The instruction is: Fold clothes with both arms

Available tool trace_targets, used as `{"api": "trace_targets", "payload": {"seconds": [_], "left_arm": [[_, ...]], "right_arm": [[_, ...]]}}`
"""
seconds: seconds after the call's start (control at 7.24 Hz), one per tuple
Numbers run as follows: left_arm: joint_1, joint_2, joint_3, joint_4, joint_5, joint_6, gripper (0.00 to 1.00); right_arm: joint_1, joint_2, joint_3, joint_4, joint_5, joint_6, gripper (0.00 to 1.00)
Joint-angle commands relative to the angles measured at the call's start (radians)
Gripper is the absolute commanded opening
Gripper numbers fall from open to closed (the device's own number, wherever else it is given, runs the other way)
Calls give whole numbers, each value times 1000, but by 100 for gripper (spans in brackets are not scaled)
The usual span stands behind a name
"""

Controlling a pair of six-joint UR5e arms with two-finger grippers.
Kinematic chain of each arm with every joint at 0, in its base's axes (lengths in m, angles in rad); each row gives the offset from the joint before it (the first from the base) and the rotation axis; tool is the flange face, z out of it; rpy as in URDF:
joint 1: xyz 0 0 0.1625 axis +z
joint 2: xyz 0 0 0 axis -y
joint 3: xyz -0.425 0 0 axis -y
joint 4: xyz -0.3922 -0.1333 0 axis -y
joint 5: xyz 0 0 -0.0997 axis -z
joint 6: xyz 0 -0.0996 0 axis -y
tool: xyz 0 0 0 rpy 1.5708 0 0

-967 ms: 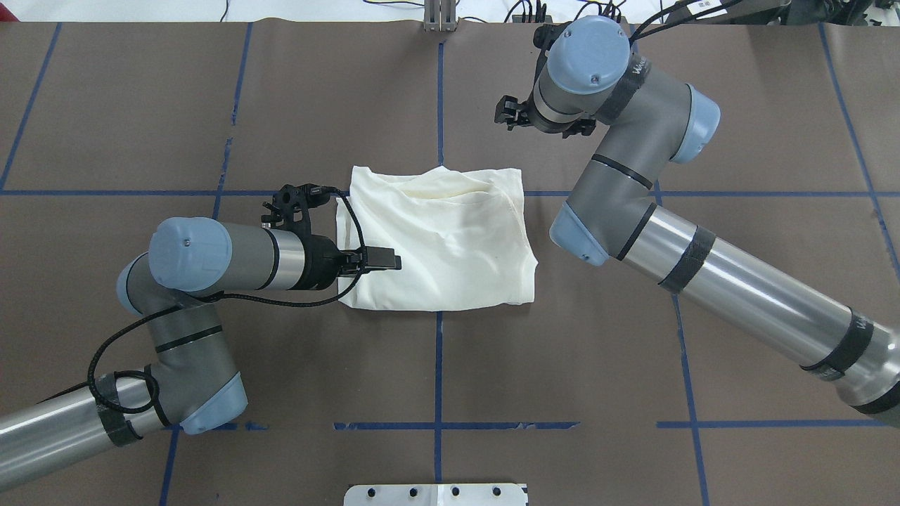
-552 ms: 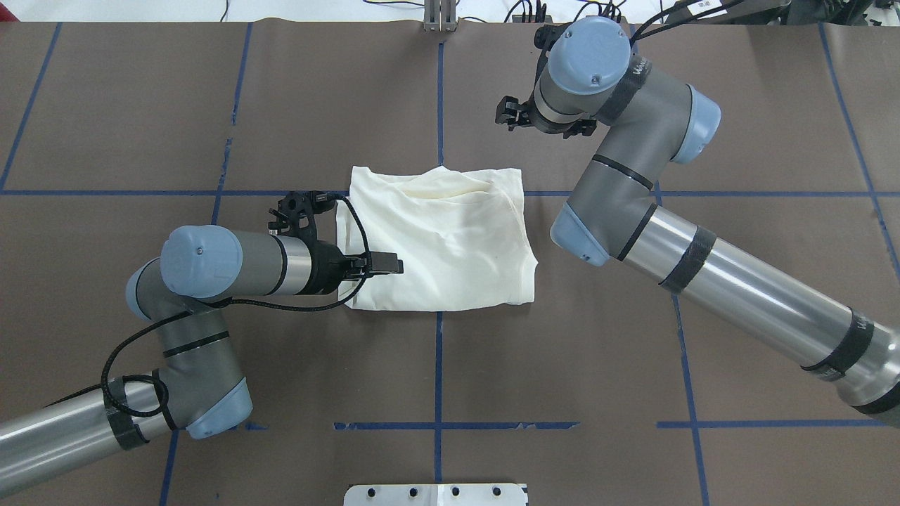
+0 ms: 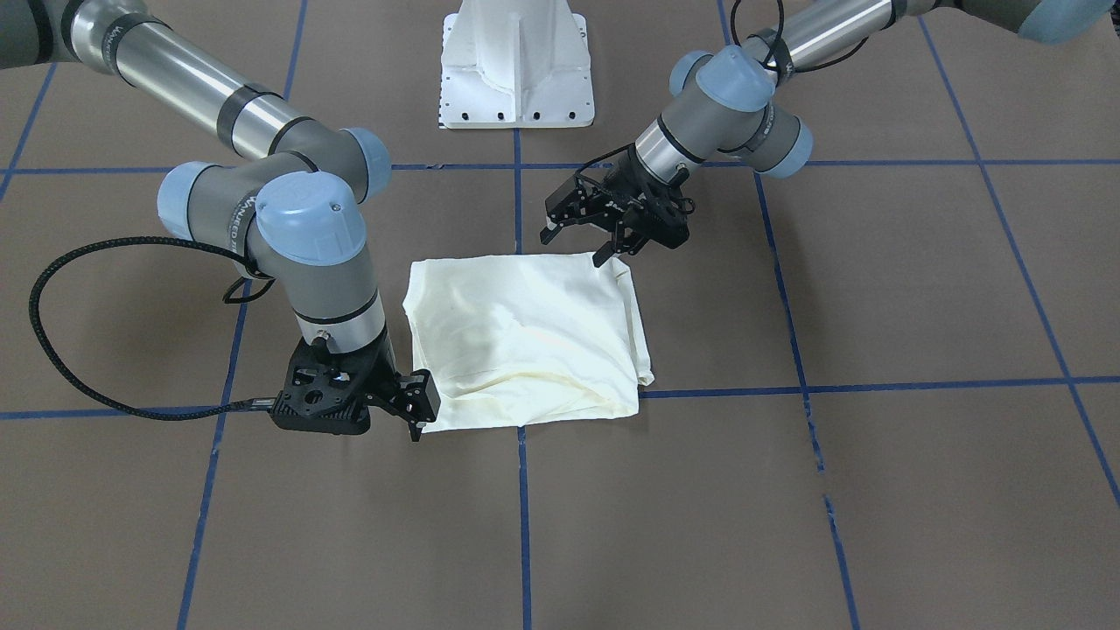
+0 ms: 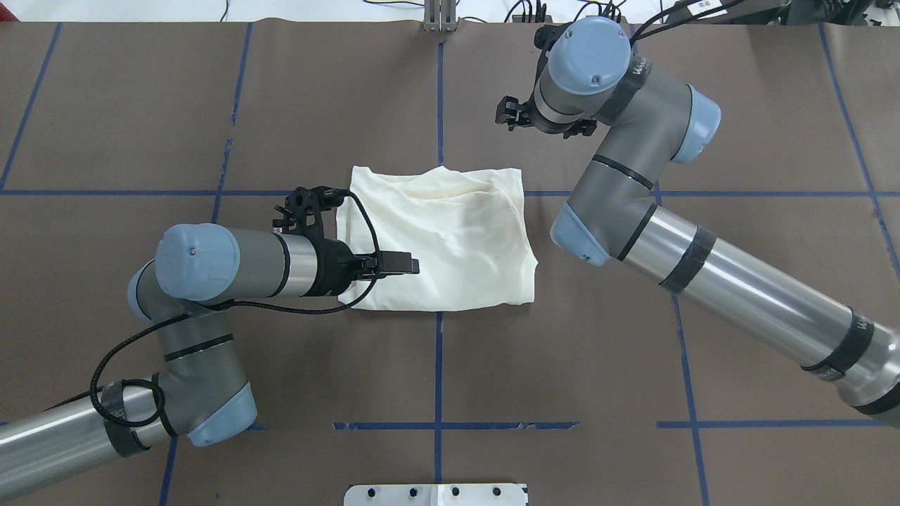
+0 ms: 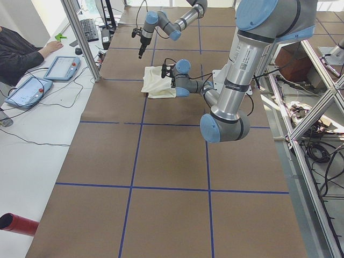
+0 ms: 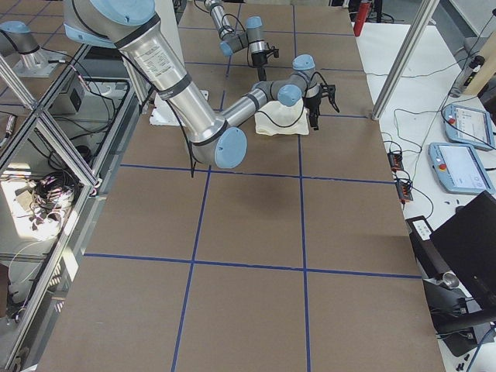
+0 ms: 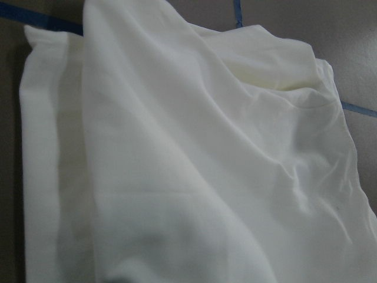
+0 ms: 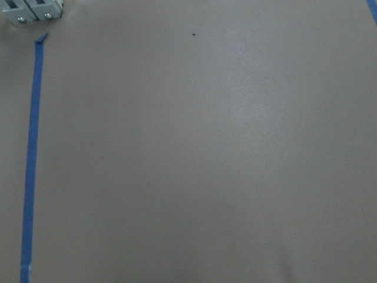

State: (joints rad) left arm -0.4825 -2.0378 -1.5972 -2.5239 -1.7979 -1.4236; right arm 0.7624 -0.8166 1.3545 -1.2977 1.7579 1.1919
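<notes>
A cream long-sleeved T-shirt (image 3: 525, 337) lies folded into a rough square, plain side up, at the middle of a brown table (image 3: 875, 490) marked with blue tape lines. The left gripper (image 3: 576, 245) hovers over the shirt's edge nearest the robot, jaws spread wide and empty. The right gripper (image 3: 418, 404) points down near the shirt's far corner (on the robot's right), jaws apart, holding nothing.
</notes>
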Motion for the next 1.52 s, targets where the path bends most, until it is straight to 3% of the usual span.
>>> {"api": "trace_targets", "payload": {"seconds": [0.0, 0.55, 1.1, 1.38], "left_arm": [[10, -10, 46, -1, 3, 2, 100], [24, 7, 94, -7, 5, 6, 100], [9, 5, 50, 0, -1, 15, 100], [-60, 4, 2, 107, -38, 55, 100]], "right_arm": [[0, -1, 0, 0, 0, 0, 100], [0, -1, 0, 0, 0, -2, 100], [0, 1, 0, 0, 5, -8, 100], [59, -12, 18, -12, 96, -38, 100]]}}
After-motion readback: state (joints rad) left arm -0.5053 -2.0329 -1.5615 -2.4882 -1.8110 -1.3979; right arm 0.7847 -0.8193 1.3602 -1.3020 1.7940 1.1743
